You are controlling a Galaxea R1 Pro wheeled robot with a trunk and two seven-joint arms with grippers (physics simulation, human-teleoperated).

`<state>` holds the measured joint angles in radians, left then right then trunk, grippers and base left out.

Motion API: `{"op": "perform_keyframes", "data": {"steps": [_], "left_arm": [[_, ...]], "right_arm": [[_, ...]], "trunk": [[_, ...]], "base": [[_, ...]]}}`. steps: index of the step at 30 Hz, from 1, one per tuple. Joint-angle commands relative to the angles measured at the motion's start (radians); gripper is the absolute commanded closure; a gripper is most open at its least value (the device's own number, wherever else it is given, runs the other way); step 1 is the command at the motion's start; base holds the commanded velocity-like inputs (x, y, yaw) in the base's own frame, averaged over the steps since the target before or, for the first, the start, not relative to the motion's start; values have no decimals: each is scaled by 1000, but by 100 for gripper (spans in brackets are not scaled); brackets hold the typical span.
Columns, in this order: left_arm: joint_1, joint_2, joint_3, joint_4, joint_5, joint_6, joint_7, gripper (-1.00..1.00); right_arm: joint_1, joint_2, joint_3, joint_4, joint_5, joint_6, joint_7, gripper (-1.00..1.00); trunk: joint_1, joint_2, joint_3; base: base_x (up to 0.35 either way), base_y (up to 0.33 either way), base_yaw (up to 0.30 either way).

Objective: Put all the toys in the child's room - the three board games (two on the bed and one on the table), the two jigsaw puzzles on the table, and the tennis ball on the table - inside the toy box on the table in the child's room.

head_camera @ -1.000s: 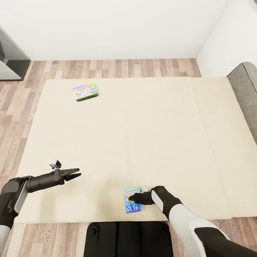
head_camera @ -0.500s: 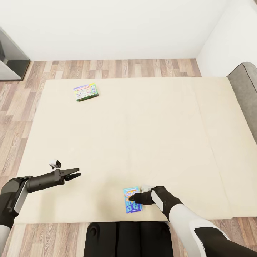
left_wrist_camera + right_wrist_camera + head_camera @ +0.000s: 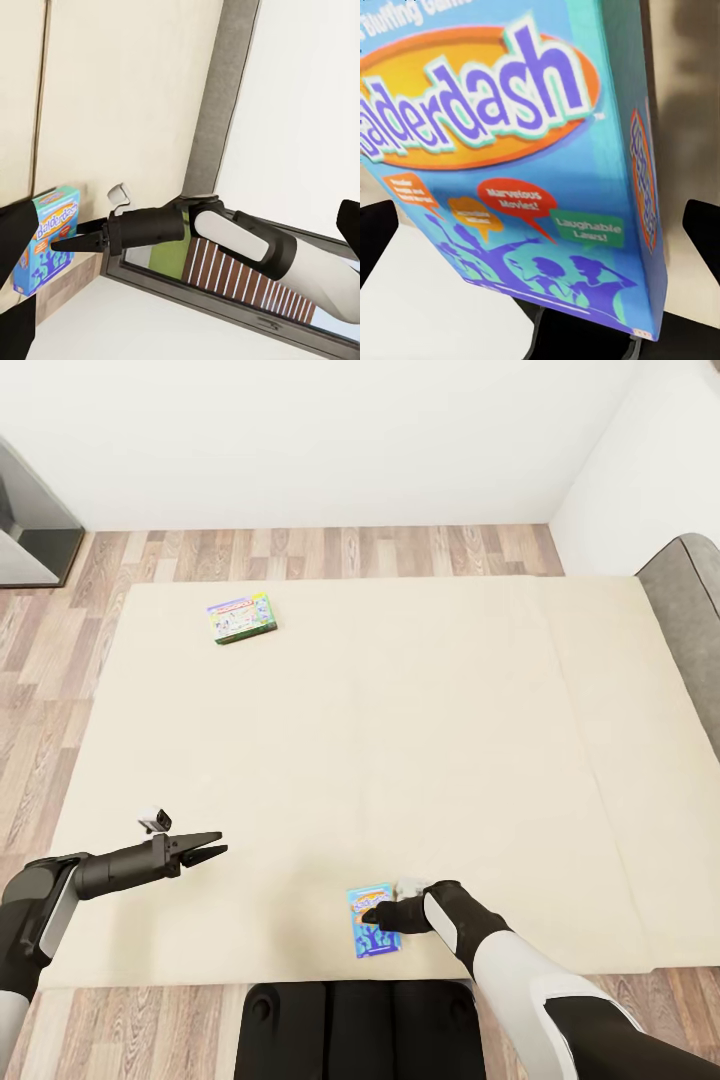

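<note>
Fingertips of the right gripper (image 3: 372, 914) sit on the blue board game (image 3: 371, 922), which lies flat near the front edge of the bed (image 3: 420, 740), just in from the rim closest to the robot. Over the last second almost nothing has moved: the box, the right arm and the left arm hold the same places, with only a faint shift of the whole picture that suggests the head camera nudged. I judge that the grasp on this box is being settled and no lift has begun, so none of the carrying to the toy box is done for it. The head view does not show whether the right fingers are apart or clamped; the right wrist view puts the "Balderdash" lid (image 3: 510, 150) very close, with a dark finger at each lower corner of the picture, so the fingers look spread to either side of the box, though contact is not clear. The left gripper (image 3: 215, 847) hovers above the bed's front left part, its tips held apart on nothing. Farther out, the green-bordered board game (image 3: 241, 618) lies near the far left corner of the bed. From the side, the left wrist view shows the right gripper (image 3: 64, 244) reaching low to the blue box (image 3: 46, 238) at the mattress edge.
</note>
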<state>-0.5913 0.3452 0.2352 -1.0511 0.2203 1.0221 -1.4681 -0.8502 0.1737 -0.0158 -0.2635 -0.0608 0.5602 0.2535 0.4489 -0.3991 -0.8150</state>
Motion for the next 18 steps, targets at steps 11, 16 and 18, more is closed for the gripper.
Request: {"op": "perform_keyframes", "data": {"steps": [11,16,18], "left_arm": [[-1,0,-1,0,1,10,-3,-100],[-1,0,-1,0,1,10,-3,-100],[-1,0,-1,0,1,10,-3,-100]], "right_arm": [[0,1,-9,-2,-34,-4,7,-100],[0,1,-8,-2,-34,-4,7,-100],[0,1,-8,-2,-34,-3,7,-100]], "trunk": [[1,-1,-1],[1,-1,-1],[1,-1,-1]], "base": [[0,1,0],[0,0,0],[0,0,0]]}}
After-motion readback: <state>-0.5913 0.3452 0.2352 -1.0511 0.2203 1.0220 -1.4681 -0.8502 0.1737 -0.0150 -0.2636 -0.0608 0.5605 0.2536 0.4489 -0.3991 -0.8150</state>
